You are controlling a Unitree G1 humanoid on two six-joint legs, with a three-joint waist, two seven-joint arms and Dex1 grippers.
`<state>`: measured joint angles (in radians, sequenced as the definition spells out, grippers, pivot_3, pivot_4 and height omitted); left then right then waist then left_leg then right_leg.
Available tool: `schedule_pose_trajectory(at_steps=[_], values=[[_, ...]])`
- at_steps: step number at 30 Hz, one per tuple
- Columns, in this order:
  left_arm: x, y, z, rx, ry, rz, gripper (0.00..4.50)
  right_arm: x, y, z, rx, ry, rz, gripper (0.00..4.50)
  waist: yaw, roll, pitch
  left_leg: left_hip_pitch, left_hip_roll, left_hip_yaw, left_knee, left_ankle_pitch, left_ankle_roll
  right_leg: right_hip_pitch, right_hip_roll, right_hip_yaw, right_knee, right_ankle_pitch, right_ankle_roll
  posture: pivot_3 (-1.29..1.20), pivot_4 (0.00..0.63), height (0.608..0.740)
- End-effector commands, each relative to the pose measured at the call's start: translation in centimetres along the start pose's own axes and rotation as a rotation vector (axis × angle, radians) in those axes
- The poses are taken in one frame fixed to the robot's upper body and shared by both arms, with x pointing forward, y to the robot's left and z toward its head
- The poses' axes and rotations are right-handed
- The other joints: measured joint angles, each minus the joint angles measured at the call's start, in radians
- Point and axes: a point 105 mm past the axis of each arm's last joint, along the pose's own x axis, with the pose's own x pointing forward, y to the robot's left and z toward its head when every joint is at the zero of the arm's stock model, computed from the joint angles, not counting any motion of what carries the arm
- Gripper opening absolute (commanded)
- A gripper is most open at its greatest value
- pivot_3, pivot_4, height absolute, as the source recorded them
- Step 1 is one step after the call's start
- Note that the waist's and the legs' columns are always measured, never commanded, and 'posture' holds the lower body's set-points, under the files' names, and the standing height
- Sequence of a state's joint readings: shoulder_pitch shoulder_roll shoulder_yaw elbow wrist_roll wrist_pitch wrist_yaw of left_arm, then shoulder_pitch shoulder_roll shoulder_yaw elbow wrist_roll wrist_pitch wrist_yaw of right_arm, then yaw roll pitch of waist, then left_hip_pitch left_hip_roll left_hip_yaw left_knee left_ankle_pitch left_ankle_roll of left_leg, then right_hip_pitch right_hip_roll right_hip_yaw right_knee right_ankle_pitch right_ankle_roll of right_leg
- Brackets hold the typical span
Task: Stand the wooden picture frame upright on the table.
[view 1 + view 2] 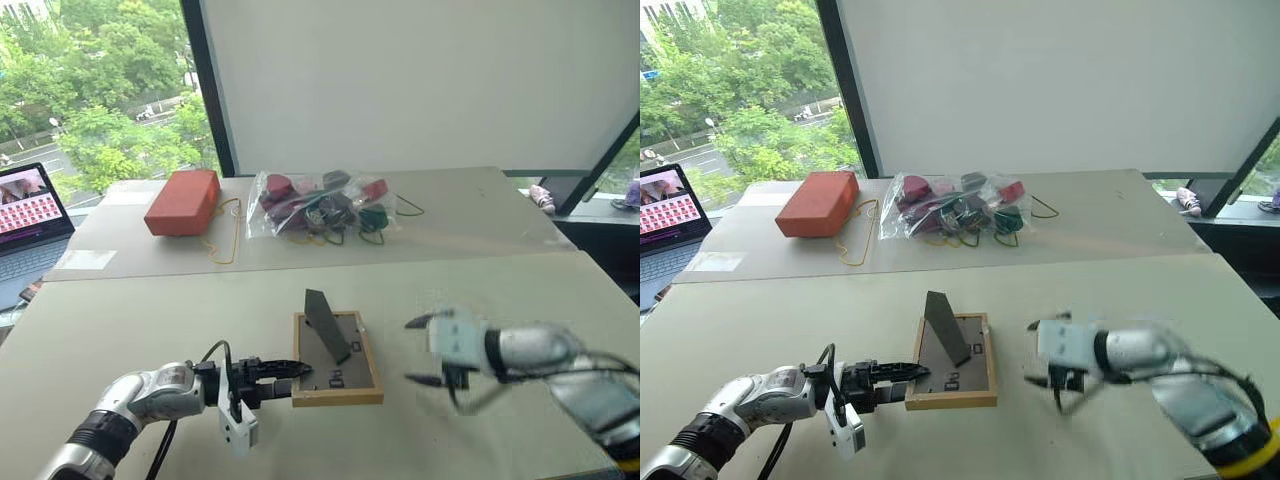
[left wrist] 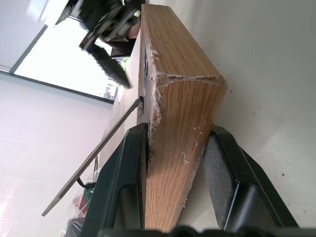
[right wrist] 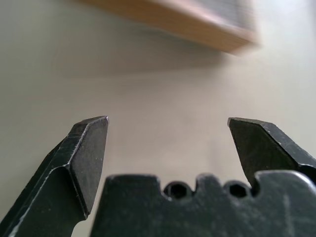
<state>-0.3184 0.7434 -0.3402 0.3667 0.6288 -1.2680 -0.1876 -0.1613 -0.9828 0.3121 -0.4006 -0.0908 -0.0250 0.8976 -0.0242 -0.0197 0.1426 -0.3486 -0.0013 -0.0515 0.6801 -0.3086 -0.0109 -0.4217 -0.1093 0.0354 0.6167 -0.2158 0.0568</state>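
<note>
clamping the near left corner of the wooden picture frame (image 1: pixel 337 360), the left gripper (image 1: pixel 285 372) reaches in level from the left, one black finger on the frame's upper face and one under it, as the left wrist view shows the wood edge squeezed between both pads. the frame is held, back side up, a little off the table (image 1: pixel 150 310), near its front edge and about midway between the two arms. its dark grey-brown back carries the fold-out stand (image 1: pixel 328 322), which is swung up and leans away from the back panel rather than lying against it. the right gripper (image 1: pixel 424 350) hangs just to the right of the frame, not touching it, its two fingers spread wide apart with nothing between them; in the right wrist view the frame's light wood rim sits a little beyond the fingertips over bare tabletop. farther back, on a second tabletop, a red-orange block (image 1: pixel 183 201) rests at the left and a clear bag of mixed items (image 1: pixel 322 206) lies beside it. a laptop (image 1: pixel 30 225) stands open at the far left.
</note>
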Motion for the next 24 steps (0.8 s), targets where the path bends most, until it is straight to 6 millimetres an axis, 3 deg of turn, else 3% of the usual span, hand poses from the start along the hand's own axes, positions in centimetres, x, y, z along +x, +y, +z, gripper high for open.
schedule_pose_trajectory(at_steps=[1, 8, 9, 11, 12, 17, 19, 24], values=[[-0.5, -1.0, -0.7, -0.039, 0.051, -0.056, 1.23, 1.0, -1.4, 3.8, -0.326, -0.131, -0.153, 4.49, -0.001, 0.0, 0.0, 0.002, 0.0, 0.0, 0.0, 0.0, 0.0, 0.002, 0.0, 0.0, 0.0, 0.0, 0.0, 0.0, 0.15, 0.74], [-0.6, -0.6, -1.1, -0.054, 0.071, -0.038, 1.23, 1.9, -2.5, 5.5, -0.388, -0.213, -0.284, 4.49, 0.009, -0.001, 0.0, 0.002, 0.0, 0.0, 0.0, 0.0, 0.0, 0.002, 0.001, 0.0, -0.002, 0.0, -0.001, 0.0, 0.15, 0.74], [-0.6, -0.5, -1.2, -0.057, 0.075, -0.036, 1.23, 2.0, -2.5, 5.5, -0.383, -0.217, -0.287, 3.98, 0.009, -0.001, 0.0, 0.002, 0.0, 0.0, 0.0, 0.0, 0.0, 0.002, 0.001, 0.0, -0.002, 0.0, -0.001, 0.0, 0.15, 0.74], [-0.7, -0.5, -1.2, -0.061, 0.079, -0.033, 1.23, 2.0, -2.3, 5.3, -0.376, -0.217, -0.289, 3.58, 0.009, 0.0, 0.0, 0.002, 0.0, 0.0, 0.0, 0.0, 0.0, 0.002, 0.001, 0.0, -0.002, 0.0, -0.001, 0.0, 0.15, 0.74], [-0.7, -0.4, -1.2, -0.065, 0.082, -0.03, 1.23, 2.1, -2.3, 5.2, -0.375, -0.214, -0.288, 3.02, 0.009, 0.0, 0.0, 0.002, 0.0, 0.0, 0.0, 0.0, 0.0, 0.002, 0.001, 0.0, -0.002, 0.0, -0.001, 0.0, 0.15, 0.74], [-0.8, -0.2, -1.3, -0.093, 0.095, -0.005, 1.23, 2.1, -2.4, 5.2, -0.363, -0.225, -0.312, 1.65, 0.008, 0.0, 0.0, 0.004, 0.0, 0.0, 0.0, 0.0, 0.0, 0.004, 0.001, 0.0, -0.001, 0.0, -0.001, 0.0, 0.15, 0.74], [-0.8, -0.1, -1.3, -0.108, 0.1, 0.012, 2.13, 2.0, -2.7, 5.4, -0.361, -0.233, -0.333, 1.36, 0.01, 0.0, 0.0, 0.007, 0.0, 0.0, -0.001, 0.0, 0.0, 0.007, 0.001, 0.0, -0.001, 0.0, -0.001, 0.0, 0.15, 0.74], [-1.5, 1.2, -2.4, -0.151, 0.193, 0.115, 3.91, 1.3, -4.1, 5.4, -0.297, -0.24, -0.375, 1.26, 0.007, 0.0, 0.0, 0.015, 0.0, 0.0, -0.002, -0.001, 0.002, 0.018, 0.001, 0.0, -0.005, -0.001, 0.0, 0.0, 0.15, 0.74]])
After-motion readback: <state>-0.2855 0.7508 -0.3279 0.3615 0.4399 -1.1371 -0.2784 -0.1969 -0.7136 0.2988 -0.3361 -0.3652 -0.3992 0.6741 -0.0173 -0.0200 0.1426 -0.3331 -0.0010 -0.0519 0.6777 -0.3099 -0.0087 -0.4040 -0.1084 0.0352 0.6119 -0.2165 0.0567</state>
